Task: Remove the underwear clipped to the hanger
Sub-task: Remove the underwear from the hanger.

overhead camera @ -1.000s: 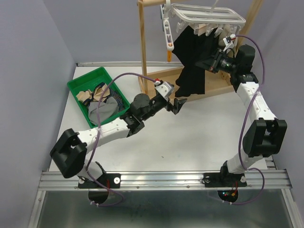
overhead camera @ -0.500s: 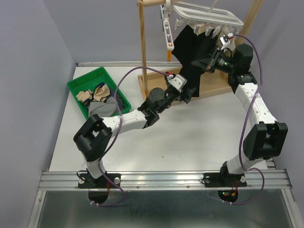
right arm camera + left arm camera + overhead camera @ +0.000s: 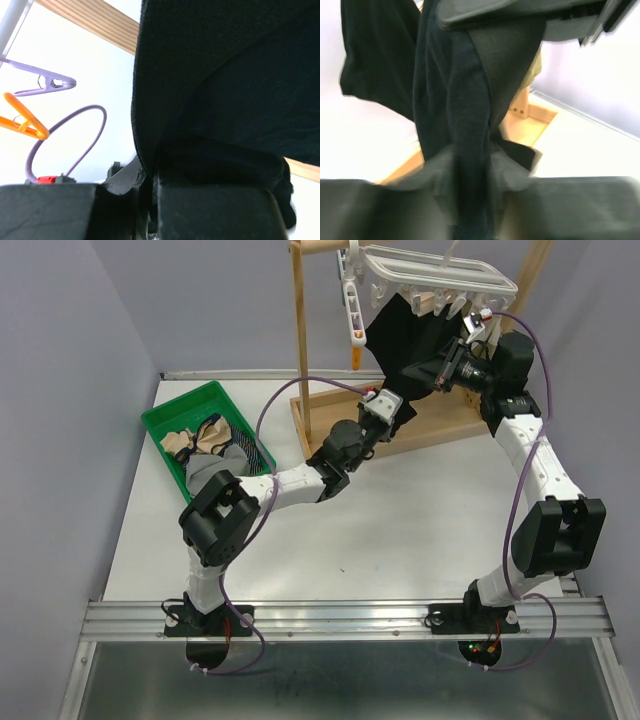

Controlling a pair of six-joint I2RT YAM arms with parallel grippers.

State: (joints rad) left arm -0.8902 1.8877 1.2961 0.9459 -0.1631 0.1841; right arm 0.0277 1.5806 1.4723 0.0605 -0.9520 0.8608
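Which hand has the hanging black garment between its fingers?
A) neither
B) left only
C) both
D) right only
C: in the left wrist view the black underwear runs down and bunches between the fingers of the left hand, and in the right wrist view the same cloth is pinched in the right hand.

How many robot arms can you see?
2. The left arm reaches from near-left to the lower part of the black underwear; the right arm, on the right, pinches it by the hanger. None seem hidden.
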